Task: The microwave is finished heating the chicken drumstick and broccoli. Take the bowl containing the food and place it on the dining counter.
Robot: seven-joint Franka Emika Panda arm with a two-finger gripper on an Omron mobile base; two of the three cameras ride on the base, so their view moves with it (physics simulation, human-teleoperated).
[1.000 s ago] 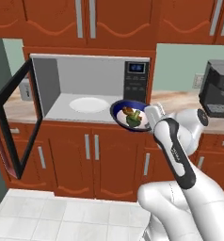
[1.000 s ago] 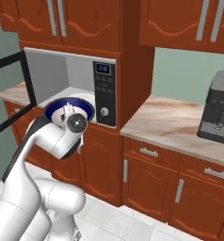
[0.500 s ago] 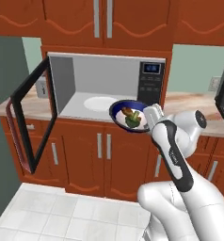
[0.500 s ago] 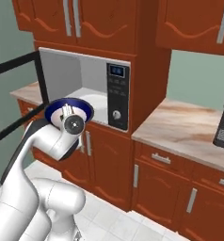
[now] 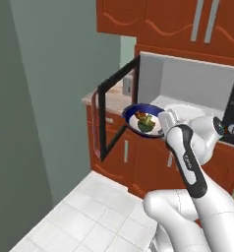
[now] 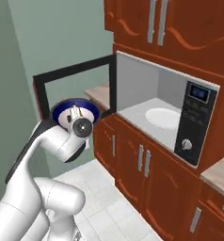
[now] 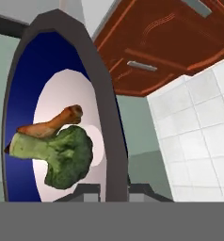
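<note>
Out in front of the open microwave (image 6: 170,117), the bowl (image 5: 143,120) hangs in mid-air, clear of the cavity, with the gripper (image 5: 164,119) clamped shut on its rim. Pinching one edge looks like the only handle a small round bowl offers, and it keeps the fingers off the food. It's roughly level, mouth up, so nothing should spill. Inside, the chicken drumstick (image 7: 50,123) rests against the broccoli (image 7: 57,157), its long axis lying across the white bottom. No dining counter nearby, so I'd guess there's still a drive ahead.
</note>
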